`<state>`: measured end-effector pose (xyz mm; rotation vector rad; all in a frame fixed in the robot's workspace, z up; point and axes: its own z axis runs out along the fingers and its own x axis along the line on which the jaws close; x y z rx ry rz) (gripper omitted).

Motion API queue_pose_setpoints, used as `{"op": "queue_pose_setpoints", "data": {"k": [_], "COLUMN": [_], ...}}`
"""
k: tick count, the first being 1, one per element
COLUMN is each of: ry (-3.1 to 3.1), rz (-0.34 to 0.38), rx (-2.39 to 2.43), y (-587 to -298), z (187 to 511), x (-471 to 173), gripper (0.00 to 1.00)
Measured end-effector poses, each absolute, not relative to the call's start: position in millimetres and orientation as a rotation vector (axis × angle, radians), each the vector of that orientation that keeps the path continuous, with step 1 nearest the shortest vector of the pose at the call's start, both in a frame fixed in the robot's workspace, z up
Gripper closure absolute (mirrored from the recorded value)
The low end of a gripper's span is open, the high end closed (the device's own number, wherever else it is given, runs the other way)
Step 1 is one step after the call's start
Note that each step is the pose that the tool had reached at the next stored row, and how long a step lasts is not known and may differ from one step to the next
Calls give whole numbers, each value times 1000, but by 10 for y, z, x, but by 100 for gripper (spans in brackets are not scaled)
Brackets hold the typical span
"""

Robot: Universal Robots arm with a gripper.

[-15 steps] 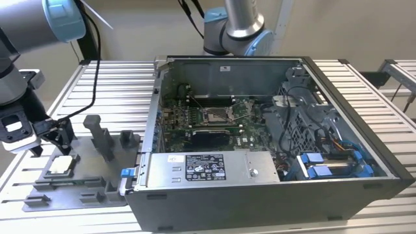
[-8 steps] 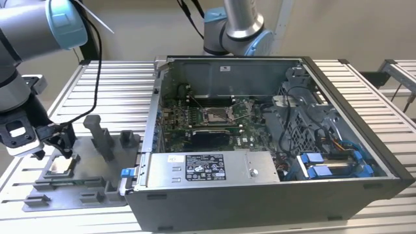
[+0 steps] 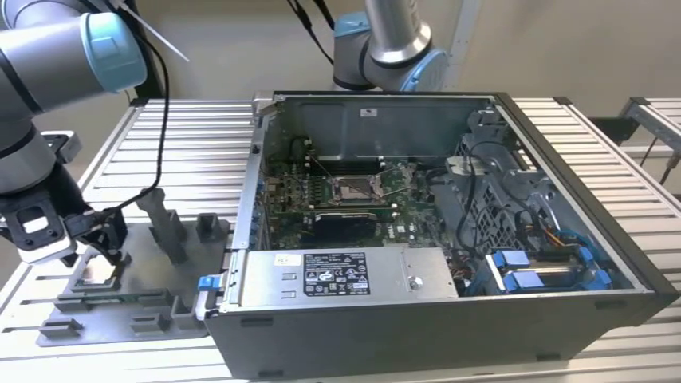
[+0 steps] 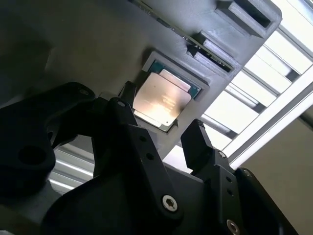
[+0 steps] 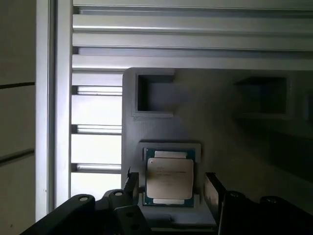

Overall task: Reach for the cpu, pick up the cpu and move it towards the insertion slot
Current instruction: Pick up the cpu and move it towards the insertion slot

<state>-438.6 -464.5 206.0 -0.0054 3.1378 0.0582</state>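
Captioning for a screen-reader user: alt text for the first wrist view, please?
The open gripper brackets the cpu, a black finger on each side, not gripping it. The cpu lies flat in a square recess of a grey fixture plate on a slatted metal table.

Silver-grey arm point(image 3: 37, 60), blue joint caps point(image 3: 112, 48); black claw point(image 4: 161, 110), silver screws point(image 4: 169, 203).

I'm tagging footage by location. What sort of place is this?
Likely a robotics lab bench for computer assembly: an open computer case on a slatted metal table, beside a grey fixture plate holding the cpu, with the gripper over it.
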Motion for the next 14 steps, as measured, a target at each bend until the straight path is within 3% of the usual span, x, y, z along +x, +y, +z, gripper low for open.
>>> {"op": "queue_pose_setpoints", "data": {"k": [14], "ry": [3138], "rz": [59], "rx": [-3], "y": [-4645], "z": [1902], "x": [-4398], "gripper": [0]}}
